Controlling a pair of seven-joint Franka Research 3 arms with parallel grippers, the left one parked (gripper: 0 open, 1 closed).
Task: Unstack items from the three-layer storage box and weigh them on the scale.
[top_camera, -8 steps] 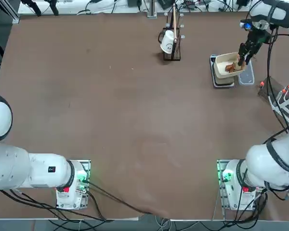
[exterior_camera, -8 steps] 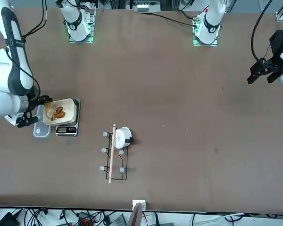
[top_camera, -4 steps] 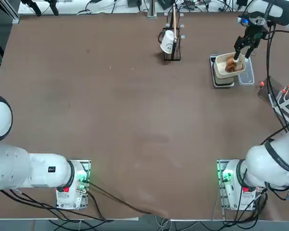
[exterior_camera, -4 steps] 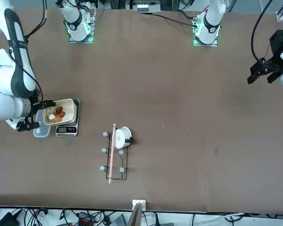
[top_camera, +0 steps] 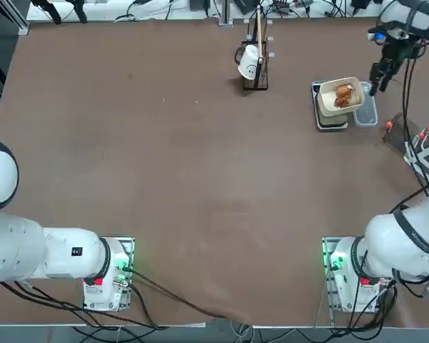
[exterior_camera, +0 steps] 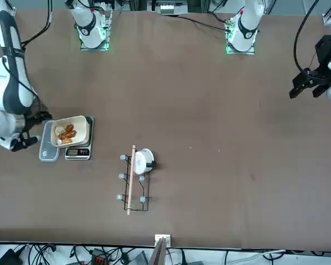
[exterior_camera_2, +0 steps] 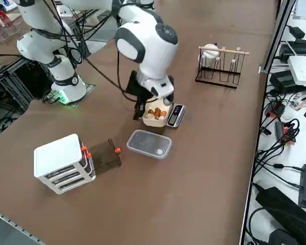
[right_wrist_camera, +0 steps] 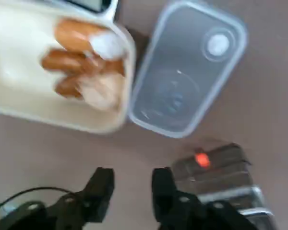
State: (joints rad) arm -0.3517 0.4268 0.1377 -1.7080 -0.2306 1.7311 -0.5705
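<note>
Brown bench, mug rack at the far edge, everything else crowding the far right corner. The scale is carrying the cream tray, and the items are lying in it, brown and tan lumps, some pale. A clear lid is lying flat just beside the tray. The three-layer storage box is sitting near the right edge, well apart from the scale.

Risks you're facing: the tray is overhanging the scale, so a knock from the arm would be shifting it and spoiling the reading. The lid is lying between tray and box, so a low sweep could be dragging it.

The right gripper is hovering over bare bench beside the tray and lid, pointing down, fingers standing a little apart and holding nothing.
</note>
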